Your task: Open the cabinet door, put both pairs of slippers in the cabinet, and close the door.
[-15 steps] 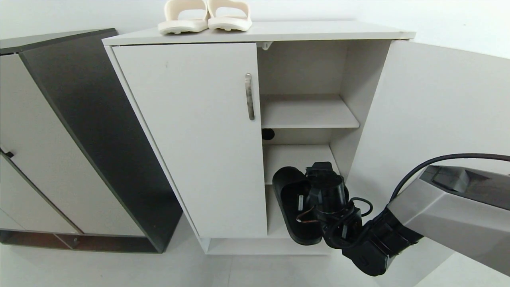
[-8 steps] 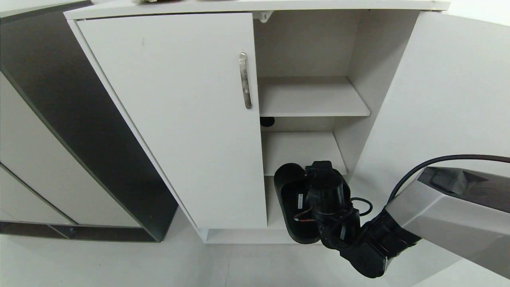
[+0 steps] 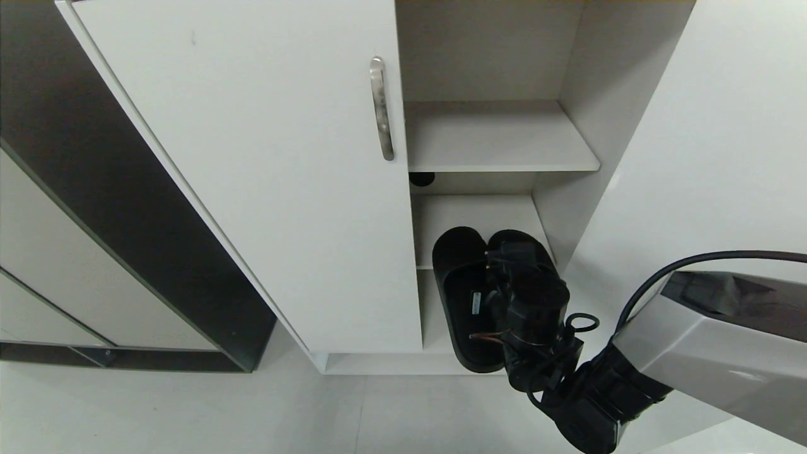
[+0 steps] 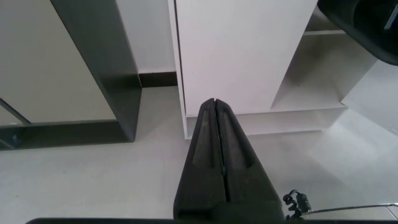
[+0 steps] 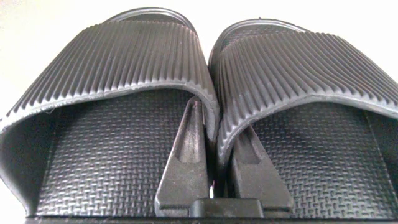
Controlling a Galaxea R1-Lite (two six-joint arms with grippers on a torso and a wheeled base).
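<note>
A pair of black slippers (image 3: 463, 296) is held side by side in the air at the right opening of the white cabinet (image 3: 492, 135), toes pointing inward and heels sticking out past the front edge. My right gripper (image 3: 504, 261) is over them, shut on the two inner edges. In the right wrist view its fingers (image 5: 186, 155) pinch the ribbed straps of both slippers (image 5: 118, 93) where they meet. The right cabinet door (image 3: 712, 157) stands wide open. The left door (image 3: 265, 176) with its metal handle (image 3: 380, 107) is closed. My left gripper (image 4: 214, 112) is shut and holds nothing, above the floor before the cabinet.
A dark grey cabinet (image 3: 94, 176) stands against the white one's left side. One bare shelf lies above the slippers. A small black round part (image 3: 421, 179) sits under the upper shelf. Pale floor (image 3: 189, 410) stretches in front.
The head camera has tilted down, so the cabinet top has left the picture. My right gripper has lifted the black slippers a little, and the second slipper now shows.
</note>
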